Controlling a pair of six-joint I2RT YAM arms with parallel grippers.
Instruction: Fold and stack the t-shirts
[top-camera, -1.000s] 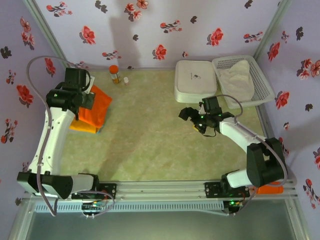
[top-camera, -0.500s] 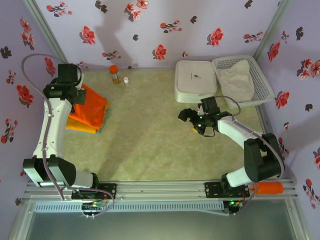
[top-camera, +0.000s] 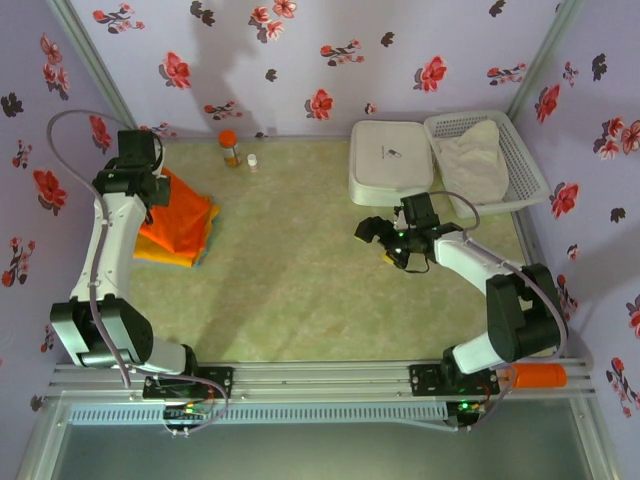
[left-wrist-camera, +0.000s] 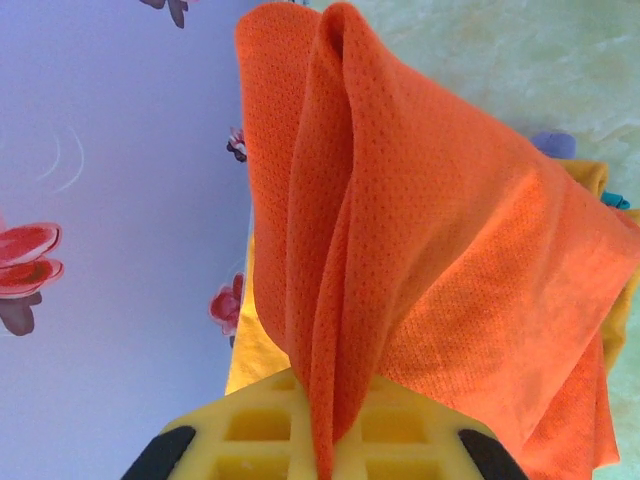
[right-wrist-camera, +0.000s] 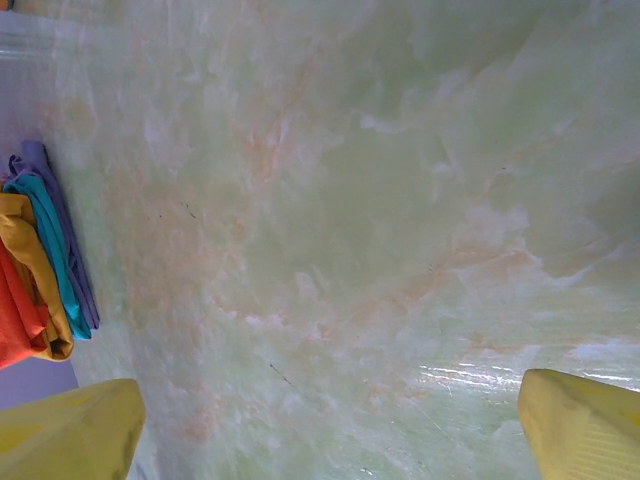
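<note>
Left pincer (left-wrist-camera: 320, 445): clamped on orange-red t-shirt (left-wrist-camera: 430, 260)
Mustard t-shirt (top-camera: 162, 254): beneath orange-red one
Right pincer (top-camera: 380, 243): spread wide above desk (top-camera: 300, 285)

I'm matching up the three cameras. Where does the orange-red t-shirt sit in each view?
Top external: orange-red t-shirt at far left, mid-height.
Left wrist: fills the centre, its fold pinched in the left gripper.
Right wrist: a sliver at the left edge.
Shared landmark: the yellow-orange t-shirt lying right under it.
</note>
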